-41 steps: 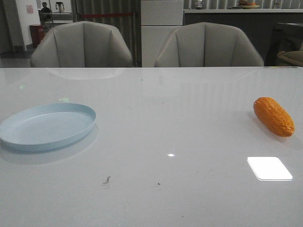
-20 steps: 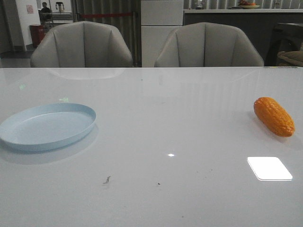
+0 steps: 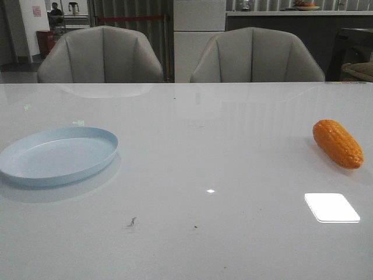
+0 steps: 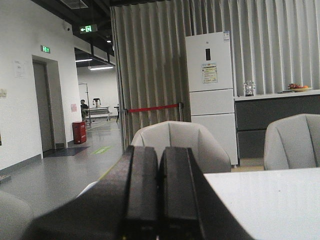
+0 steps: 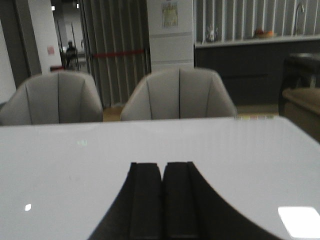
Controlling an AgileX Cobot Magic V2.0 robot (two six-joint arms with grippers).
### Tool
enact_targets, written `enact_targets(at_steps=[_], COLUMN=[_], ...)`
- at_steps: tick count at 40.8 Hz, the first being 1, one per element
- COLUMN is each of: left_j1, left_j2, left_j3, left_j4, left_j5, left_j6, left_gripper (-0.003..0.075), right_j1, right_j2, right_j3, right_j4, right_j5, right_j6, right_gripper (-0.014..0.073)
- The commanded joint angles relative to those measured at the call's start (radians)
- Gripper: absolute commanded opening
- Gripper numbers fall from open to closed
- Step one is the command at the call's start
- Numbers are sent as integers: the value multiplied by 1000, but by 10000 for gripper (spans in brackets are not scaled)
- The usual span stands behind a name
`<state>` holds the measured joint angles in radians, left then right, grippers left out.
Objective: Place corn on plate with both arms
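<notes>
Jaws on both arms were pressed together and held nothing: the left gripper [image 4: 159, 200] pointed over the far-left corner of the desk toward the chairs, and the right gripper [image 5: 162, 200] looked level across the white desk [image 3: 192, 151]. Neither arm appeared in the front view, so both seemed to wait behind the near edge.

The corn [image 3: 337, 143] lay on its side at the far right, quite near the right edge of the desk, with one tapered end pointing far-left and the other near-right. The plate [image 3: 57, 156] stood well apart from it, on the left, near the left edge, and nothing was in it.

I judged that the first step was the reach of the right arm to the corn. To do it well, the jaws should spread before coming down and should close across the short width of the cob, at its middle, because the glossy, rounded body may slip or roll. A push toward the right could send it off the desk.

Between corn and plate the desk was open, which gave much room for a hand-over in the middle.
</notes>
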<state>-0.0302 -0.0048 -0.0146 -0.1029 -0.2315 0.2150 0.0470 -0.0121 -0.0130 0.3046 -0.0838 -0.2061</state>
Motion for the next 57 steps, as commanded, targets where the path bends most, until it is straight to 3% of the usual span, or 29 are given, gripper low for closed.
enact_targets(at_steps=[1,11,24,33,43,48,52,57], left_j1=[1,1,1,1,1,1,1,1], left_j2=[-16,54,423,659,811,865,904,946], left_j3=[-101,-340,-670,-702,-702,-702,-702,-702], left_j4=[-25,5,68,68,27,-25,-25,-25], left_j5=[-100,46,268,305,510,576,588,588], left_j6=[-14,-12,-12,-12,-12,-12,-12,-12], left_gripper=[89,89,89,89,89,118,185,360], right_j1=[0,0,0,0,0,0,0,0], right_j2=[-20,85,512,773,936,975,989,991], right_j3=[-124,-430,-760,-794,-794,-794,-794,-794], right_j4=[5,-11,-45,-45,-26,-26,-26,-26], right_j5=[-129,11,229,224,309,349,376,387], right_j6=[-6,-7,-7,-7,-7,-7,-7,-7], right_gripper=[66,66,66,66,73,157,320,496])
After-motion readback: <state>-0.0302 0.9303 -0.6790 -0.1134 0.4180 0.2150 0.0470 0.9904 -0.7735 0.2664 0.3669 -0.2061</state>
